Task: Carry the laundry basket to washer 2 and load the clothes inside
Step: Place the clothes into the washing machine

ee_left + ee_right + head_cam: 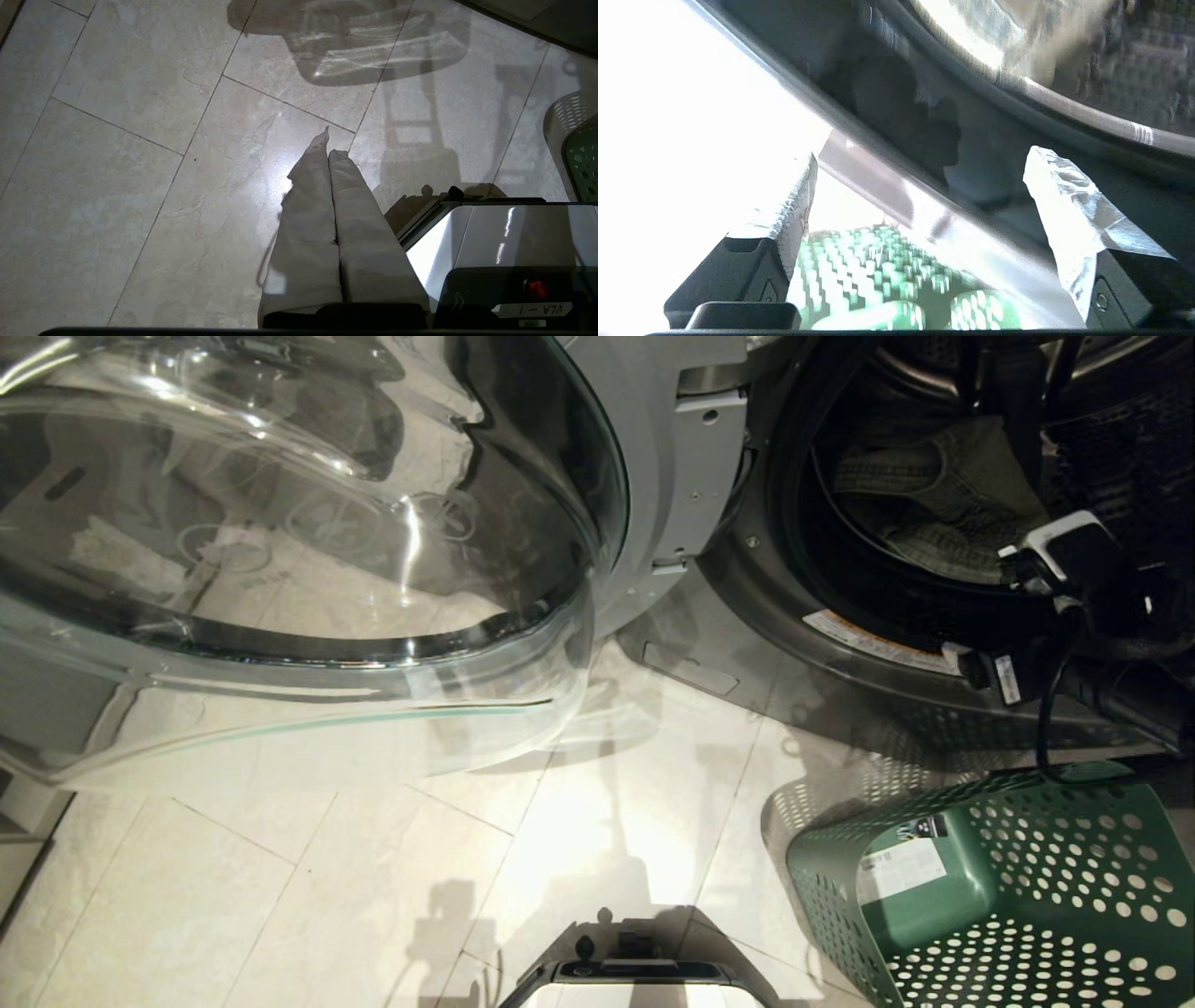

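1. While the right hand (920,210) hangs at the washer's mouth, the green laundry basket (1018,887) sits on the floor below and just in front of it, on the robot's right, so that arm is nearer.
2. Clothes (934,504) already lie in the drum (1102,457).
3. Its fingers (1069,219) are spread wide, holding nothing.
4. Over the tiles, the left hand (329,158) is parked, pressed together and empty.

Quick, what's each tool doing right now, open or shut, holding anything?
Left tool: shut, holding nothing, above the floor.
Right tool: open, empty, at the washer's opening.
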Robot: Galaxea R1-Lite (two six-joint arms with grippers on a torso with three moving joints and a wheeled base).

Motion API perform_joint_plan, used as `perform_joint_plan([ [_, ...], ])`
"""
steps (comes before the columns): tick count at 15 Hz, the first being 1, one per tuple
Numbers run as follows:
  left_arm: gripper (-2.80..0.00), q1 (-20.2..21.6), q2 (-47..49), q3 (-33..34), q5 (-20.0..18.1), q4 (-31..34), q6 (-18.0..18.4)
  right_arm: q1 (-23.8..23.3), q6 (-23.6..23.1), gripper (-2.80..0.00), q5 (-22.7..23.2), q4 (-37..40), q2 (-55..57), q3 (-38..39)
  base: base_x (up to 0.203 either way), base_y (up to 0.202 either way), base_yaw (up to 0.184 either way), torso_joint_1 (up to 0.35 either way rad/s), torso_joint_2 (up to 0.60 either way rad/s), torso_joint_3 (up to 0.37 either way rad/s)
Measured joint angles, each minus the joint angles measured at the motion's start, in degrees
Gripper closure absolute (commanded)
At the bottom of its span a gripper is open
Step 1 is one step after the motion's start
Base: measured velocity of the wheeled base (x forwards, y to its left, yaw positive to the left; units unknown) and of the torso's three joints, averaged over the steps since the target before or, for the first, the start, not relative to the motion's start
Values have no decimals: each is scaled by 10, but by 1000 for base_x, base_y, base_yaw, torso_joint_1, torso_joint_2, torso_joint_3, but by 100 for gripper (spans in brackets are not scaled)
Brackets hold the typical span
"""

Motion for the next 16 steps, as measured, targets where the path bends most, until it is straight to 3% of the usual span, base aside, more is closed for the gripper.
perform_joint_plan([
  [5,0,0,0,0,0,0,0,-2,4,-280,-5,-89,15,-12,0,0,0,0,0,0],
  [9,0,0,0,0,0,0,0,-3,3,-280,-47,-156,73,-59,0,0,0,0,0,0],
  [10,0,0,0,0,0,0,0,-5,7,0,-50,-141,81,-73,0,0,0,0,0,0],
  [14,0,0,0,0,0,0,0,-11,54,0,-61,-50,112,-158,0,0,0,0,0,0],
  [16,0,0,0,0,0,0,0,-11,57,0,-65,-65,135,-177,0,0,0,0,0,0],
])
